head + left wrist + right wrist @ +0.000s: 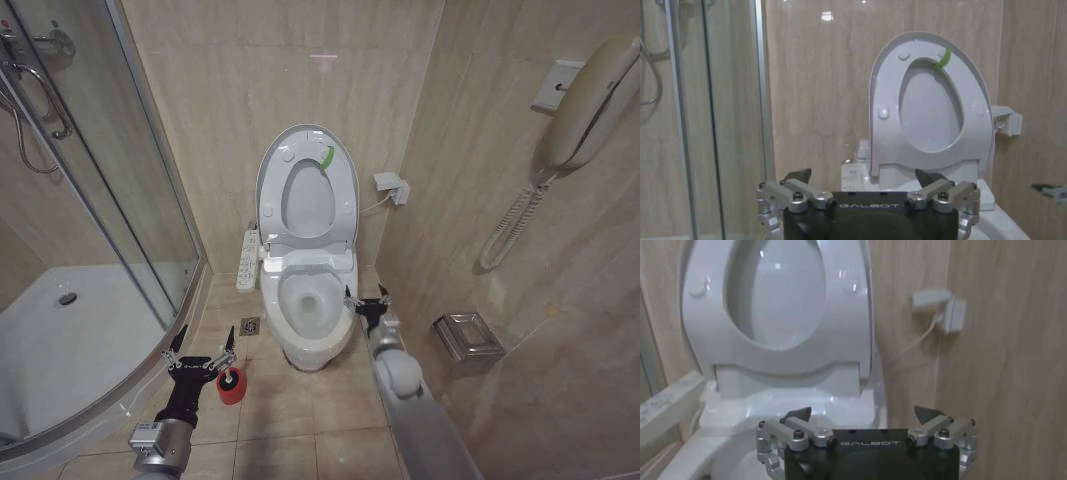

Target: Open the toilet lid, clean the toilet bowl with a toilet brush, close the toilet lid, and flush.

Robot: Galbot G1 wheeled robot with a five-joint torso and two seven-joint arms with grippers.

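Head view, centre of the frame: the toilet lid (306,185) stands raised against the tan tiled wall (250,70), seat ring up with it, a green strip near its upper right edge. Just below, the toilet bowl (312,305) lies uncovered, its button panel (247,261) at its left side. At the bowl's right rim hovers the right gripper (367,298), fingers spread wide and holding nothing. Lower left, the left gripper (203,357) is likewise spread and empty, just beside the red toilet brush holder (231,385) on the floor. A glass shower enclosure (90,200) fills the left side; a wall phone (590,100) hangs upper right.
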